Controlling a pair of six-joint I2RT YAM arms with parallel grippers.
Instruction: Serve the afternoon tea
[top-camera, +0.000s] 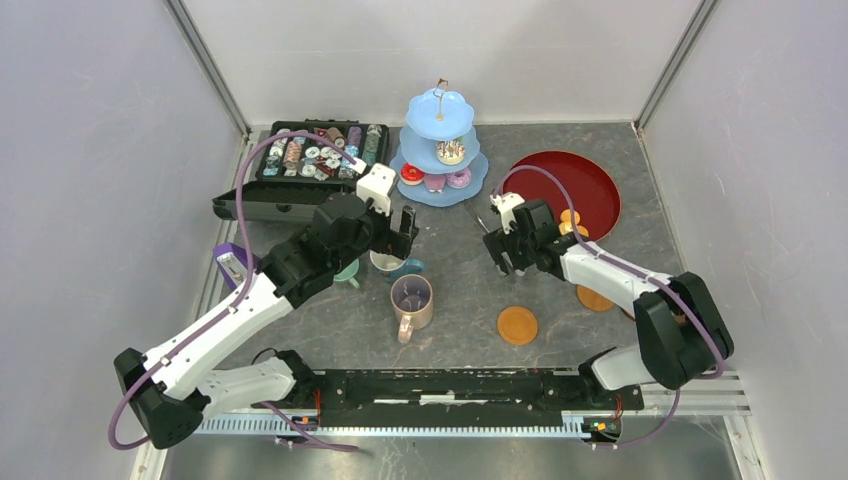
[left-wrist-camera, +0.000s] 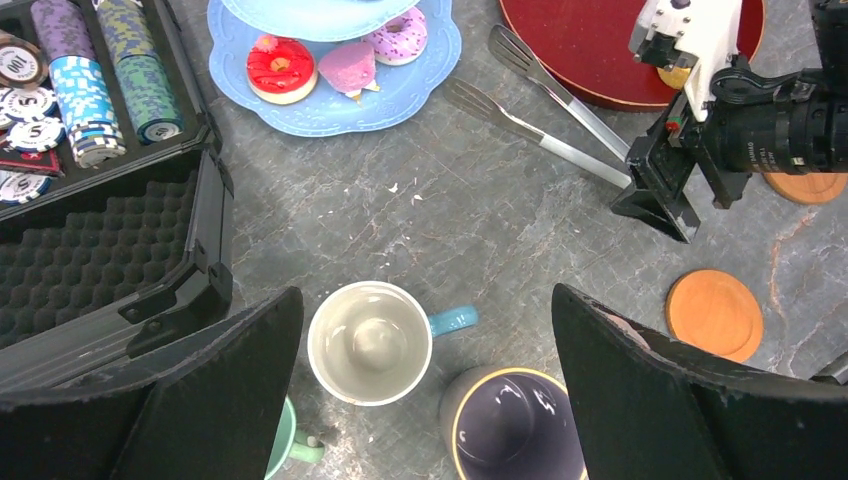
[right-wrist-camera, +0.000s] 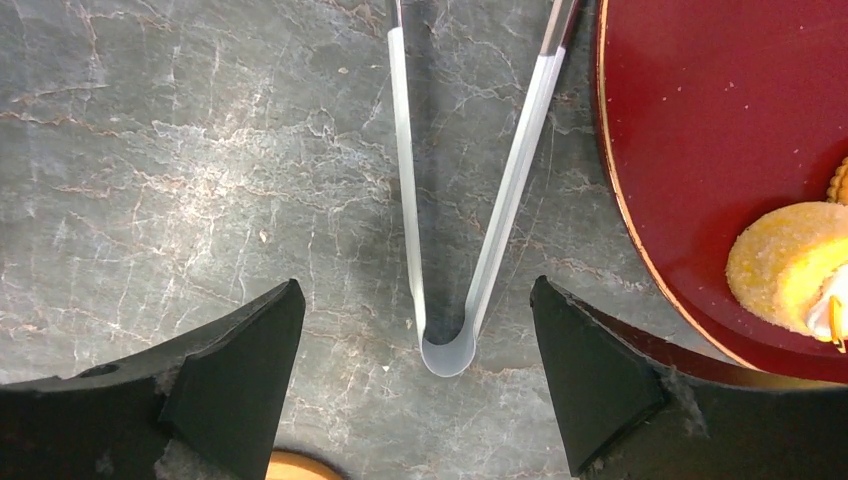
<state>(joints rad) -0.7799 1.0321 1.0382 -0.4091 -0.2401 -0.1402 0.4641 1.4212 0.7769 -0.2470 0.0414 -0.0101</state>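
Grey tabletop (left-wrist-camera: 480, 230) holds the white-and-blue mug (left-wrist-camera: 369, 342) beneath the wide-open, empty left end effector (left-wrist-camera: 425, 292).

A robotics lab test cell, not a lived-in room: plain pale panel walls (top-camera: 90, 150) close in three sides, joined by bare aluminium corner posts (top-camera: 205, 60). Inside is a grey marble-patterned tabletop (top-camera: 470, 280). A left arm (top-camera: 230, 320) and a right arm (top-camera: 620, 275), white and black, are fixed to a black mounting rail (top-camera: 450, 385) at its near edge, with a purple cable (top-camera: 240, 200) looping free. The objects are an odd mix: a pale-blue three-tier stand (top-camera: 440, 200) beside a black case of poker chips (top-camera: 300, 170)
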